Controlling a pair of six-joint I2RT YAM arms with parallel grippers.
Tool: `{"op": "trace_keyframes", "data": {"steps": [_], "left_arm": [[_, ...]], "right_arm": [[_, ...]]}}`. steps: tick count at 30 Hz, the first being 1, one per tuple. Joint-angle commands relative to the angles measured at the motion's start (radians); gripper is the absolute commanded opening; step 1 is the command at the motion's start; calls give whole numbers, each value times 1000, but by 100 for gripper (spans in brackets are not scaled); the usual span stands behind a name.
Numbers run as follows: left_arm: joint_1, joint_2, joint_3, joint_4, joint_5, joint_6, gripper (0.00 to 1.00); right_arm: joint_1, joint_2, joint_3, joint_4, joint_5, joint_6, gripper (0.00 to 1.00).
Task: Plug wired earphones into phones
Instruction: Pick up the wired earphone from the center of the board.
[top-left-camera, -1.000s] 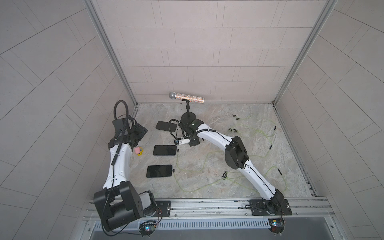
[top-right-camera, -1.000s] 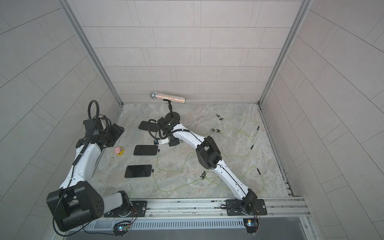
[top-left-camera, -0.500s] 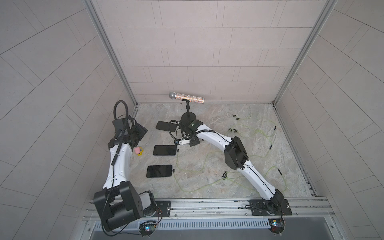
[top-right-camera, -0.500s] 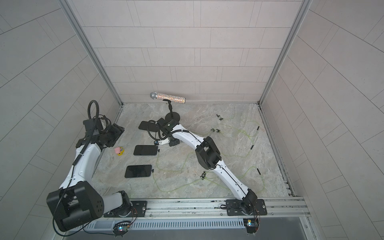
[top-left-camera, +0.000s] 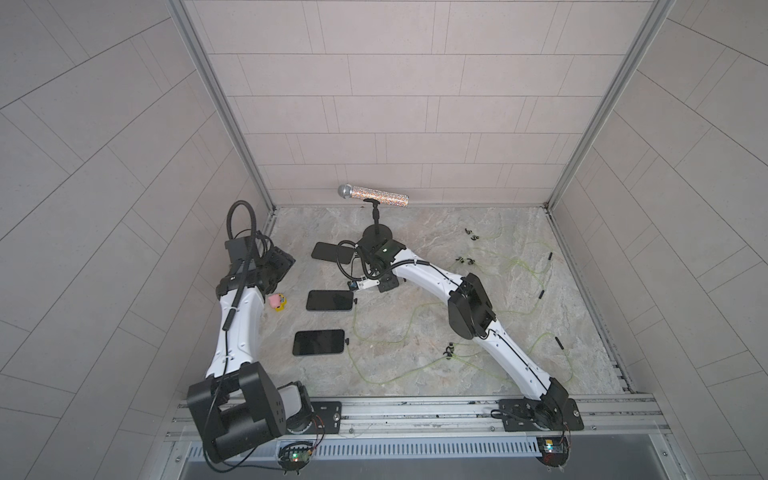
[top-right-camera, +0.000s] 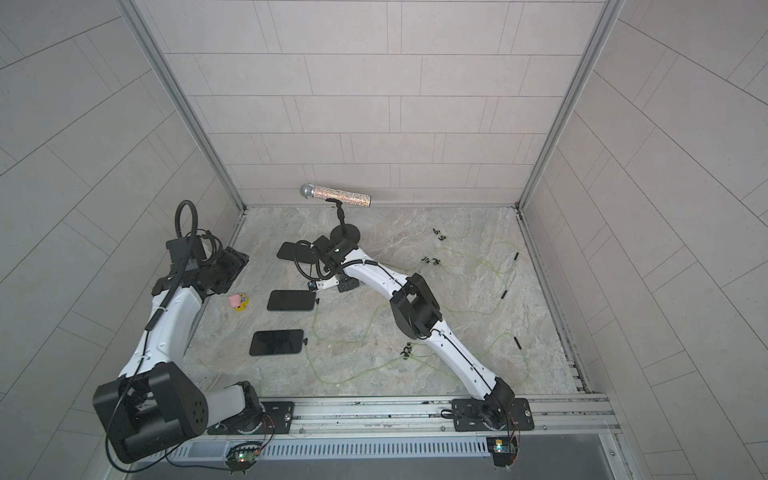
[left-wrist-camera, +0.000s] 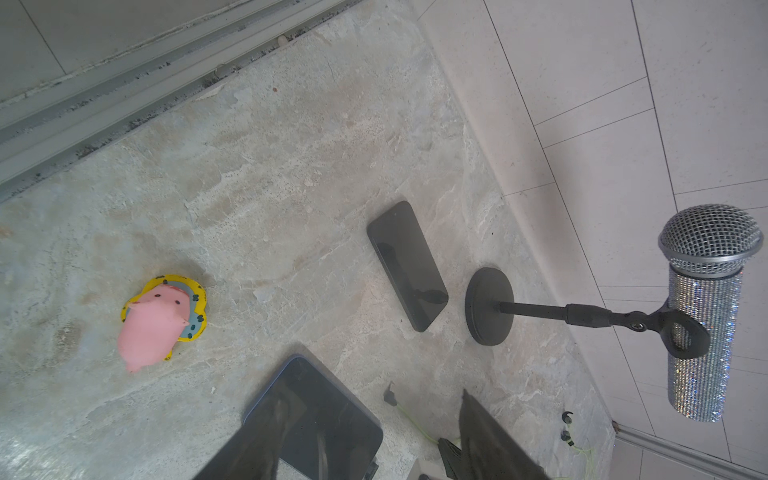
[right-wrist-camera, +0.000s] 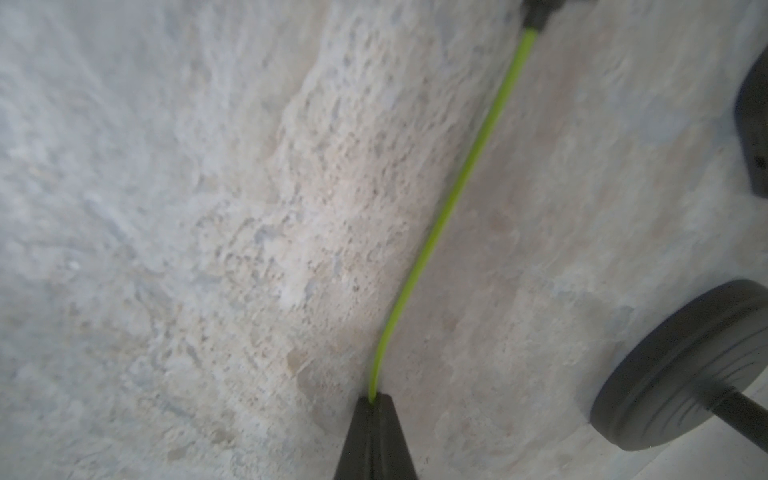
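Read from the top views with the back wall at 12 o'clock, the grey marbled stone table (top-left-camera: 436, 232) carries three flat, glossy black smartphones in a column on its 9 o'clock side. The far phone (top-left-camera: 326, 251) lies at about 10 o'clock, the middle phone (top-left-camera: 330, 300) at 9 and the near phone (top-left-camera: 319, 343) at 8.

The thin pale yellow-green wired earphones (top-left-camera: 449, 351) sprawl from the centre out toward 3 and 5 o'clock, with small black earbuds (top-left-camera: 465, 261) near 1 o'clock. A small black plug (top-left-camera: 355, 300) sits just beside the middle phone's 3 o'clock edge. Another plug (top-left-camera: 346, 341) sits at the near phone's 3 o'clock edge. Whether either is seated cannot be told.

The right hand (right-wrist-camera: 372, 401) is low over the table, its fingers pinched fully together on one green cable (right-wrist-camera: 459, 183).

The left hand (left-wrist-camera: 374, 436) hovers near the 9 o'clock edge, spread wide and gripping nothing.

A pink-and-yellow rubber toy (top-left-camera: 277, 302) lies at 9 o'clock of the middle phone. A glittery silver microphone (top-left-camera: 372, 195) on a black round-based stand (top-left-camera: 376, 232) is at 12 o'clock.
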Motion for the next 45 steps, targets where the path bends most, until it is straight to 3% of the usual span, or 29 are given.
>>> {"op": "trace_keyframes", "data": {"steps": [1, 17, 25, 30, 33, 38, 41, 45], "left_arm": [[5, -11, -12, 12, -3, 7, 71], [6, -94, -39, 107, 86, 47, 70], [5, -155, -98, 334, 326, 3, 69], [-16, -216, -212, 668, 502, -193, 66], [-90, -256, -280, 895, 508, -279, 65], [-310, -282, -286, 968, 463, -183, 63], [-441, -269, -290, 1047, 427, -155, 59], [-487, -243, -355, 1358, 365, -275, 54]], "right_arm": [[8, -14, 4, -25, -27, 6, 0], [-1, -307, -142, 3, -158, 179, 0], [-49, -517, -259, -12, -331, 444, 0], [-103, -746, -516, 109, -575, 582, 0], [-142, -905, -721, 306, -692, 717, 0], [-235, -1129, -1031, 706, -890, 994, 0], [-264, -1213, -1138, 866, -974, 1104, 0], [-293, -1270, -1210, 999, -1023, 1232, 0]]}}
